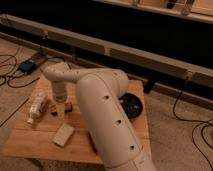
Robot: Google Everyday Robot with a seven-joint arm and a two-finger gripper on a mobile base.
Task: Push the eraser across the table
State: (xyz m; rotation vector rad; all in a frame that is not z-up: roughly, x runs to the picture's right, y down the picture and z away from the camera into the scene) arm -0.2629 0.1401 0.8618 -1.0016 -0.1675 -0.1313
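Note:
The eraser is a small dark bar on the light wood table, left of the middle; its ends show on both sides of my gripper. My gripper hangs down from the white arm and sits low over the table, right at the eraser's middle. The arm's thick links cover the middle of the table.
A pale beige block lies nearer the front. A pale bottle-like object lies at the left. A black round object sits at the right behind the arm. Cables and a dark box lie on the floor to the left.

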